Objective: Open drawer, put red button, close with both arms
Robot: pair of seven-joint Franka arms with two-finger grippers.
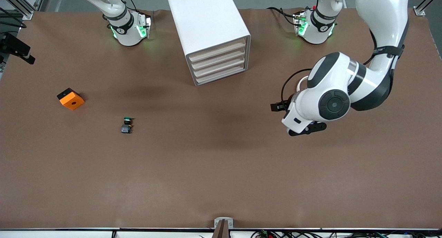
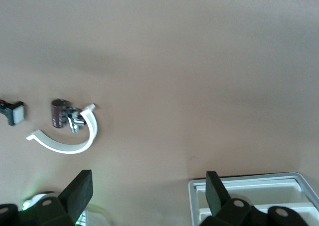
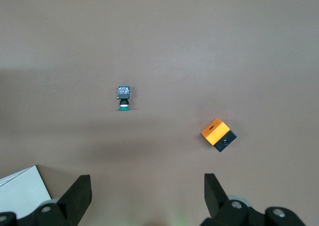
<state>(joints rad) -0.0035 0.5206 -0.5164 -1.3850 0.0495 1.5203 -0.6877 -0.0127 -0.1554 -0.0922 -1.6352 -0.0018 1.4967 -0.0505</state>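
Observation:
The white cabinet (image 1: 207, 20) stands midway between the two arm bases. Its four cream-fronted drawers (image 1: 219, 62) are all shut. A small switch with a dark red cap (image 2: 60, 114) lies on the table in the left wrist view. The left arm hides it in the front view. My left gripper (image 1: 305, 129) is open and empty in the air toward the left arm's end of the table; it also shows in its wrist view (image 2: 148, 188). My right gripper (image 3: 145, 188) is open and empty high over the table. It is at the left edge of the front view.
A green-capped button (image 1: 126, 125) and an orange cube (image 1: 70, 99) lie toward the right arm's end; the right wrist view also shows the button (image 3: 124, 97) and the cube (image 3: 218, 135). A white curved strip (image 2: 70, 144) and a small black part (image 2: 13, 112) lie beside the red-capped switch.

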